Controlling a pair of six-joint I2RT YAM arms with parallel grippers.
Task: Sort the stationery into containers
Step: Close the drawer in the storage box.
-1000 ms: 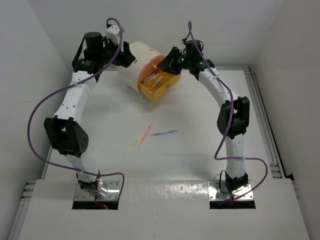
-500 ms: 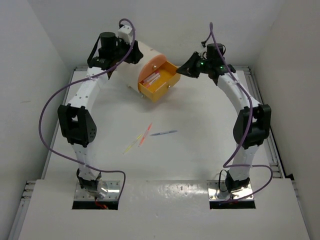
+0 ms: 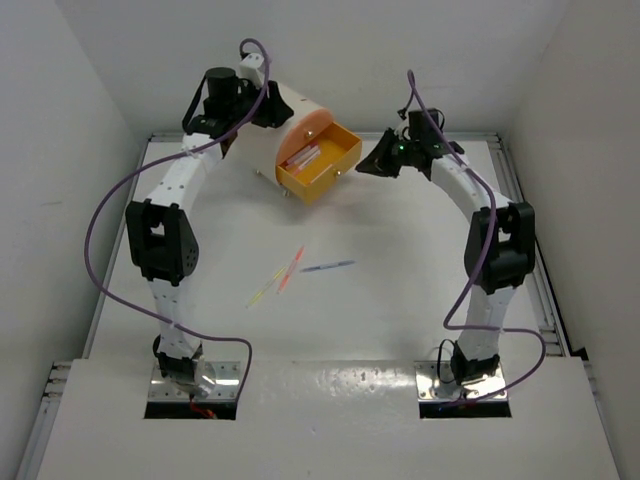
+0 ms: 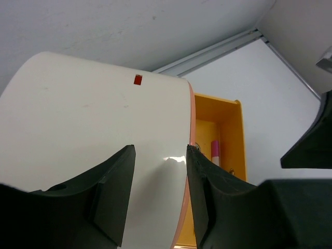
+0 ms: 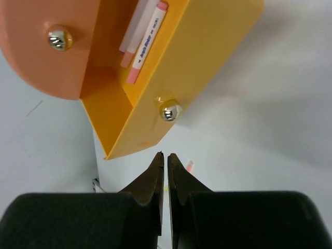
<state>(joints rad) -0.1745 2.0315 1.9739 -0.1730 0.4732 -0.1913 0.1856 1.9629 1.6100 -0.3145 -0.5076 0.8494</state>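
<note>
The cream-white cabinet lies at the back of the table. Its yellow-orange drawer is pulled open and holds pink and white pens. The pink-peach drawer above it is shut. A pink pen, a yellow pen and a blue pen lie mid-table. My left gripper is open over the cabinet's white body, its fingers straddling the curved top. My right gripper is shut and empty, just in front of the yellow drawer's knob.
Purple cables loop along both arms. White walls close in the table at the back and both sides. A raised rail runs along the right edge. The pink drawer's knob shows in the right wrist view.
My right gripper has shut and drawn back to the right, away from the open yellow drawer. My left gripper has narrowed and shifted slightly right on the cabinet.
</note>
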